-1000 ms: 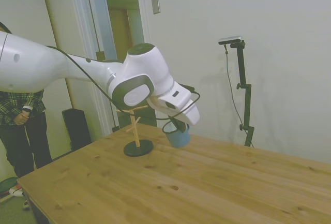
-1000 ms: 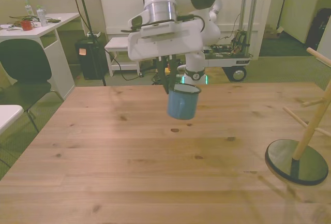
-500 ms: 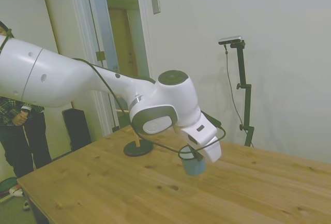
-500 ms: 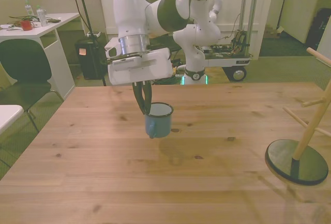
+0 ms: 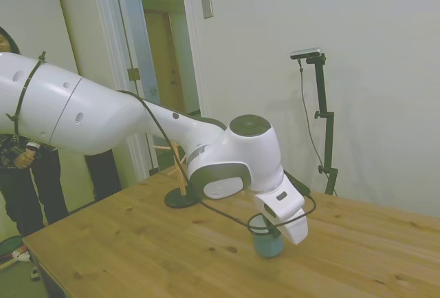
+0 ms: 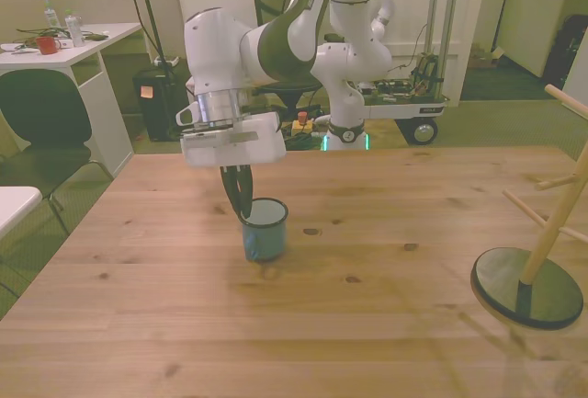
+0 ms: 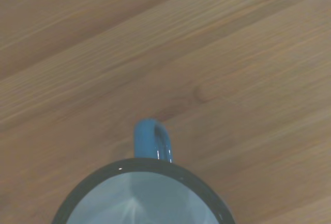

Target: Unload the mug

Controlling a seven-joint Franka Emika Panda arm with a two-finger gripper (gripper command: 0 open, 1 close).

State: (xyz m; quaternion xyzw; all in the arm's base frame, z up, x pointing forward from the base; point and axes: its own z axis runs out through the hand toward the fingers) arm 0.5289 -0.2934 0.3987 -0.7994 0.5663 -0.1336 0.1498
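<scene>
One mug stands upright on the table — its rim pinched by the one gripper.

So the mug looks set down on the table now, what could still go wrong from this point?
1. The gripper is pinching the mug by one side of its rim. If it lifts or pulls sideways before opening fully, it could tip the mug over.
2. Whether the base sits flat on the table is hard to confirm from the side view. Releasing slightly early could make it drop and wobble.
</scene>
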